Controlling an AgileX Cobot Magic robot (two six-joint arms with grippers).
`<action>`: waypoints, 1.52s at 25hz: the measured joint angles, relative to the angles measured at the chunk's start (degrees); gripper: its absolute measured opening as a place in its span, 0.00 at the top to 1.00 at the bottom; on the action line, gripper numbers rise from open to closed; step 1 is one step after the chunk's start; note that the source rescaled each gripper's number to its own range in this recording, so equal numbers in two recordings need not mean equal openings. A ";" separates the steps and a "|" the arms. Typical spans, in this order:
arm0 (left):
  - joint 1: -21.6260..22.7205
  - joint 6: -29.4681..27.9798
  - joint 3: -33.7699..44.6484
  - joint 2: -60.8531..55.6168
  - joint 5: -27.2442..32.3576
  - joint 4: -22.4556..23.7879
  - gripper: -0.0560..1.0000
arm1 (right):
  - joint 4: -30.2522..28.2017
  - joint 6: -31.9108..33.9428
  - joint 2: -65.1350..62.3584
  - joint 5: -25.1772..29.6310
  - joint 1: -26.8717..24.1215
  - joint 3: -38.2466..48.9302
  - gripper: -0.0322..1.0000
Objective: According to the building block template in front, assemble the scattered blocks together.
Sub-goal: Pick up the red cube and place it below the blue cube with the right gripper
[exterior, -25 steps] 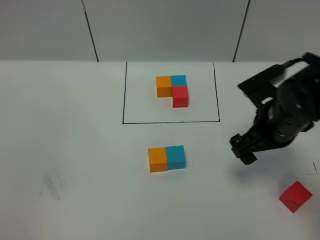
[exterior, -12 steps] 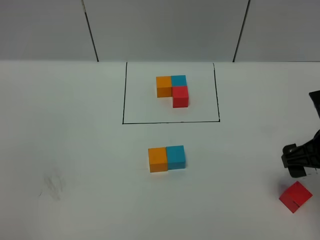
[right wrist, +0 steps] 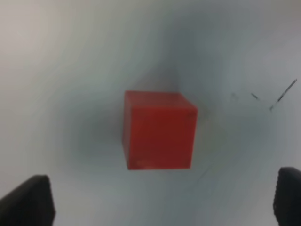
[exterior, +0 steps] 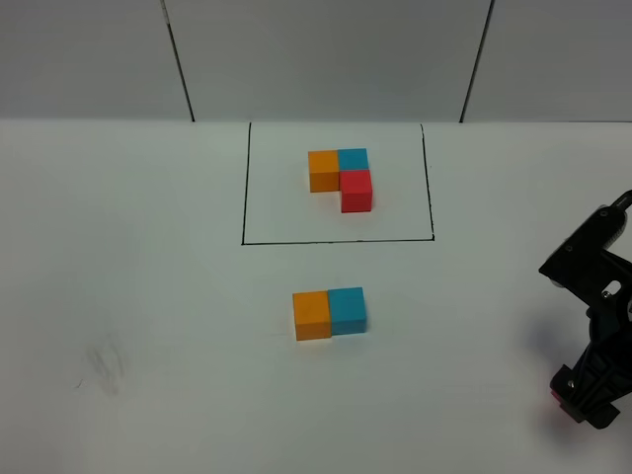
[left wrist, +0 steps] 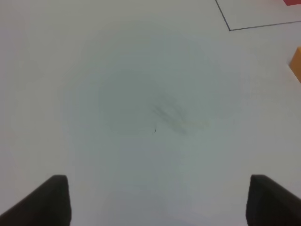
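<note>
Exterior high: swung within a second from the right side of the desk to its near right corner, now hanging with right gripper spread wide over the red block, nothing grasped; probably about to fetch it to the blue block's near side, per template.

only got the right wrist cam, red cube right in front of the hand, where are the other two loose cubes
Observer: The orange cube and light blue cube touch side by side, orange on the left in the high view, nearer the camera than the black frame.
Operator: where does red go in the template
Observer: In the template, red sits on the camera side of blue, making an L.
Operator: left hand busy
Observer: No, the left hand is open and holds nothing.
</note>
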 joint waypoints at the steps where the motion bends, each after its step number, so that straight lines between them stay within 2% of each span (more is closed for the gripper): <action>1: 0.00 0.00 0.00 0.00 0.00 0.00 0.32 | 0.06 -0.06 0.05 -0.66 0.00 0.00 0.12; 5: 0.00 0.00 0.00 0.00 0.00 0.00 0.32 | 0.73 -0.31 2.88 -2.21 -0.32 0.00 0.17; 9: 0.00 0.00 0.00 0.00 0.00 0.00 0.32 | 2.75 -1.17 5.80 -3.81 -2.31 0.00 0.18; 17: 0.00 0.00 0.00 0.00 0.00 0.00 0.32 | 3.29 -2.09 9.31 -6.59 -3.58 0.07 0.20; 28: 0.00 0.00 0.00 0.00 0.00 0.00 0.32 | 4.09 -2.09 15.25 -8.61 -3.66 0.07 0.22; 31: 0.00 0.00 0.00 0.00 0.00 0.00 0.32 | 4.19 -2.11 16.05 -8.80 -3.66 0.07 0.26; 33: 0.00 0.00 0.00 0.00 0.00 0.00 0.32 | 4.25 -2.16 16.40 -8.80 -3.66 0.07 0.33; 35: 0.00 0.00 0.00 0.00 0.00 0.00 0.32 | 4.25 -2.16 16.64 -8.80 -3.66 0.07 0.49; 36: 0.00 0.00 0.00 0.00 0.00 0.00 0.32 | 4.25 -2.16 16.65 -8.80 -3.66 0.07 0.64; 37: 0.00 0.00 0.00 0.00 0.00 0.00 0.32 | 4.25 -2.16 16.65 -8.80 -3.66 0.07 0.84; 38: 0.00 0.00 0.00 0.00 0.00 0.00 0.32 | 4.25 -2.11 16.65 -8.68 -3.66 0.07 0.97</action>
